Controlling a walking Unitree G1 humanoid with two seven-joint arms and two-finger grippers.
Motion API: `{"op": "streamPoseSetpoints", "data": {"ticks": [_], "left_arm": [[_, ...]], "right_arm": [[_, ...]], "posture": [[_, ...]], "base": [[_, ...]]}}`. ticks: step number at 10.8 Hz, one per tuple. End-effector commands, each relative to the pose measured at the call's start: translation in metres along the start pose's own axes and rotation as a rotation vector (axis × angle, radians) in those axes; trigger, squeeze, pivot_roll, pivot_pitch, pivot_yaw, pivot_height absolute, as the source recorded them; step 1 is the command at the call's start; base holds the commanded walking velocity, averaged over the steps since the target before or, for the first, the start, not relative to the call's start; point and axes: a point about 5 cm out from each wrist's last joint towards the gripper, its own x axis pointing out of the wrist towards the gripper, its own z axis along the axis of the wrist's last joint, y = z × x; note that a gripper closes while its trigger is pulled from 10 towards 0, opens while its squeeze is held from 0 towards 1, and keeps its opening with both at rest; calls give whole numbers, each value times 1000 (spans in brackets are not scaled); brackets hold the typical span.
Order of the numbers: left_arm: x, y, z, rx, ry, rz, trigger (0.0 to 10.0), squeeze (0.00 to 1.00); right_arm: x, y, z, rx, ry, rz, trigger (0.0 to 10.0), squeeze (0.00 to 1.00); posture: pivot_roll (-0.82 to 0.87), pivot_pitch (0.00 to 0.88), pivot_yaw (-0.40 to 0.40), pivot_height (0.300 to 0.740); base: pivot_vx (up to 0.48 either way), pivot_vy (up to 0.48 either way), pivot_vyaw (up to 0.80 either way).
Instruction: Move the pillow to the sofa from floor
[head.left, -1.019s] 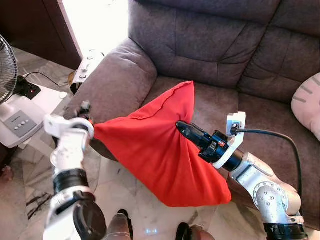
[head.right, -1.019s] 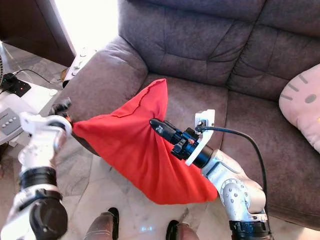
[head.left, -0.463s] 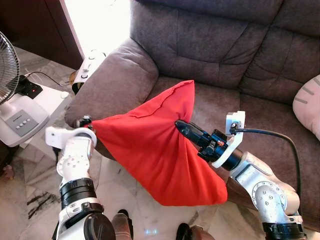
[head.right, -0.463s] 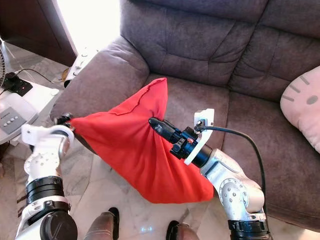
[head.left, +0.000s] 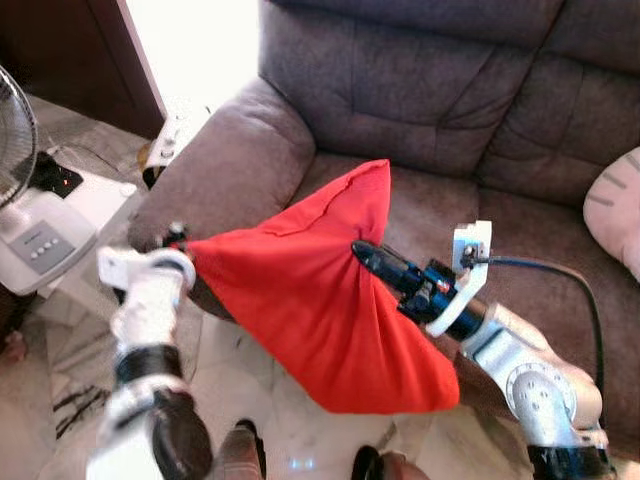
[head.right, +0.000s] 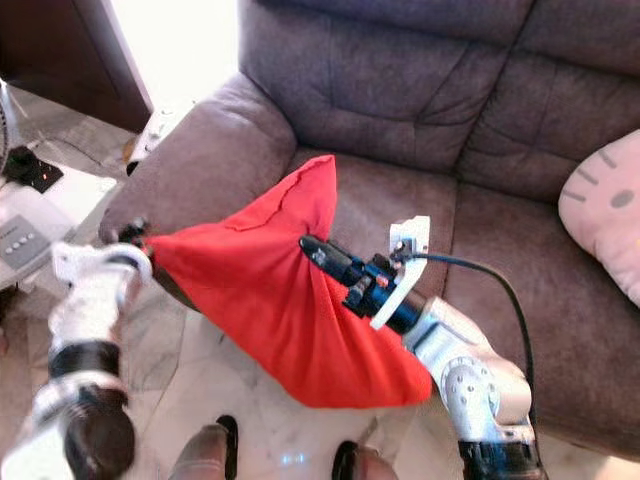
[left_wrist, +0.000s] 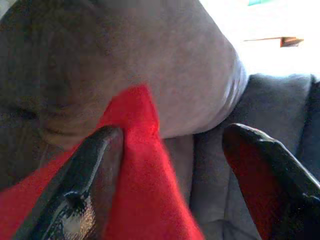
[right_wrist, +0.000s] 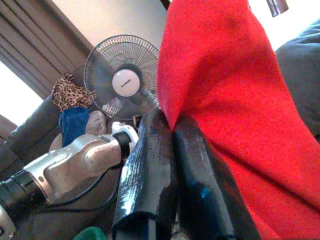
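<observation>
Pillow: You had the red pillow (head.left: 320, 300) lifted off the floor, stretched between the 2 grippers in front of the sofa (head.left: 420, 90). Its upper corner reached over the seat cushion; its lower bulk hung above the floor tiles (head.left: 250, 380).
Left gripper: Your left gripper (head.left: 178, 240) sat at the pillow's left corner, just beside the sofa armrest (head.left: 225, 165). In the left wrist view the 2 fingers (left_wrist: 85, 175) stood apart, with red cloth against 1 of them.
Right gripper: Your right gripper (head.left: 362, 252) pinched a fold of the pillow's right side. In the right wrist view its fingers (right_wrist: 150, 170) were pressed together on the cloth.
Sofa: A second, pale cushion (head.left: 615, 205) lay at its right end.
Surroundings: A fan (right_wrist: 125, 80) stood to your left.
</observation>
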Motion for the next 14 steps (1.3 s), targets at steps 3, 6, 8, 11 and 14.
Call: {"op": "streamPoseSetpoints", "data": {"ticks": [3, 6, 8, 11, 14], "left_arm": [[5, 16, 6, -65, -3, 53, 10000, 0], [5, 27, 2, -74, 5, 113, 10000, 0], [7, 27, -6, -77, 37, 116, 10000, 0], [11, 19, -28, -78, 140, 52, 10000, 0], [12, 16, -35, -16, 208, -13, 10000, 0]], "right_arm": [[4, 16, 23, -79, -87, 104, 0, 0], [6, 15, 22, -78, -84, 109, 0, 0], [6, 15, 22, -78, -85, 109, 0, 0], [6, 16, 21, -80, -79, 110, 0, 0], [7, 17, 20, -78, -77, 114, 0, 0]], "posture": [[57, 253, -22, 703], [62, 253, -23, 703], [61, 254, -21, 703], [57, 255, -23, 703], [57, 255, -24, 703]], "base": [[0, 0, 0], [0, 0, 0], [0, 0, 0], [0, 0, 0], [0, 0, 0]]}}
